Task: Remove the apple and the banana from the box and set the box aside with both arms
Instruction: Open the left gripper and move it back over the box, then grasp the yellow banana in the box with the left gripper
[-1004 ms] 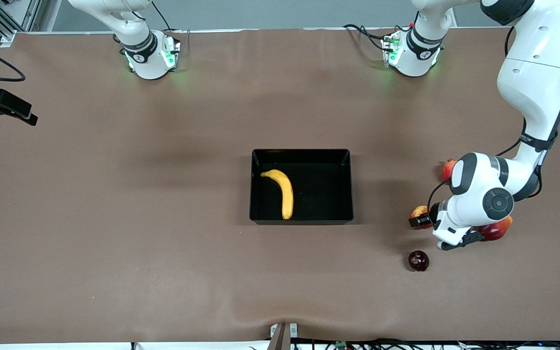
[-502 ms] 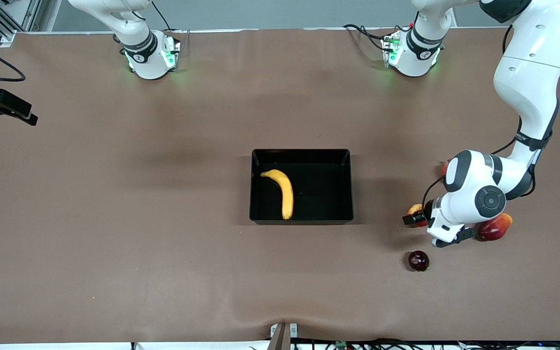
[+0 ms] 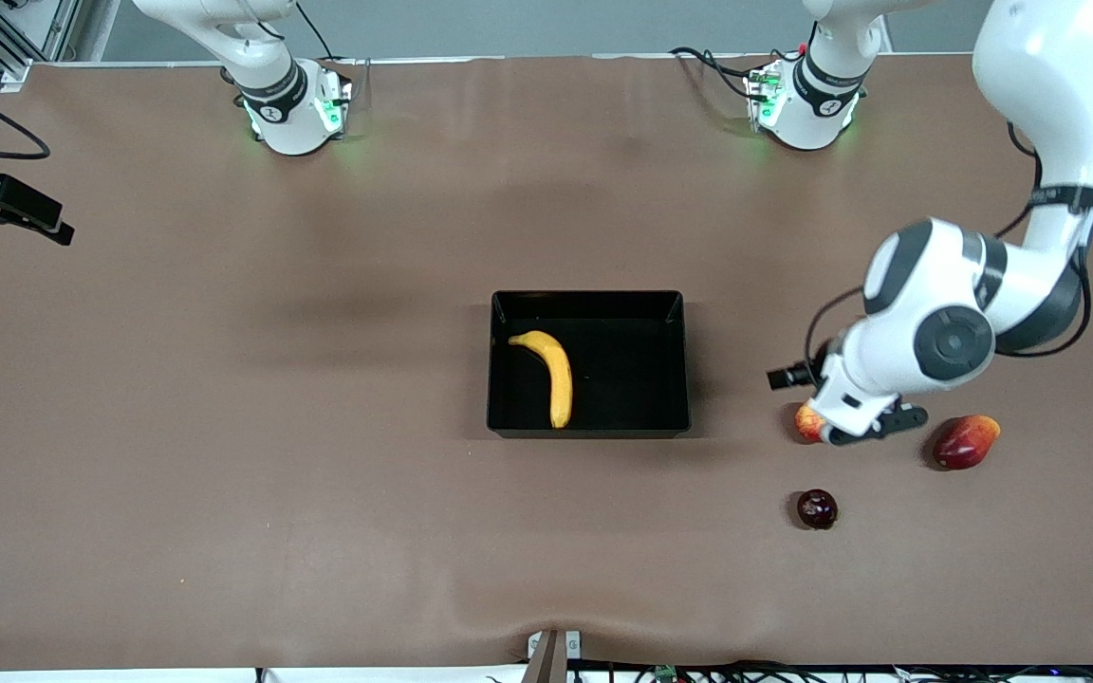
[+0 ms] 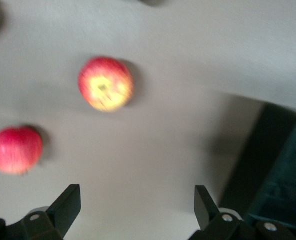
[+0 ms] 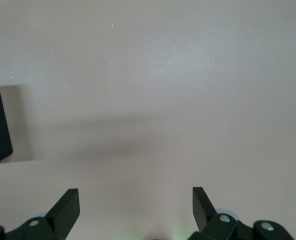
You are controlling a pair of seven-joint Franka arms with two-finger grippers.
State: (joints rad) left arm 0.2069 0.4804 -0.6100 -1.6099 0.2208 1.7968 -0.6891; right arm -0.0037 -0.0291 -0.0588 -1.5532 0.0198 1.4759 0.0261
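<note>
My left gripper (image 4: 135, 212): jaws spread wide, holding nothing; it hangs over bare table just beside the apple, toward my left arm's end.
My right gripper (image 5: 135, 210): jaws wide and empty, waiting over bare table with only a corner of the box in its wrist view.
Apple (image 3: 807, 422): out of the box, resting on the table, half hidden under my left wrist in the front view.
Pomegranate (image 4: 15, 150): near the apple, not touching it.
Banana (image 3: 551, 372): lying in the box, against the wall toward my right arm's end.
Banana's long axis: runs from my bases toward the front camera, curved at the base end.
Box (image 3: 589, 432): mid-table, between my two arms.
Nearer arm: I judge the left, though the banana lies on the box's right-arm side.
Grasp: I would close across the banana's width.
</note>
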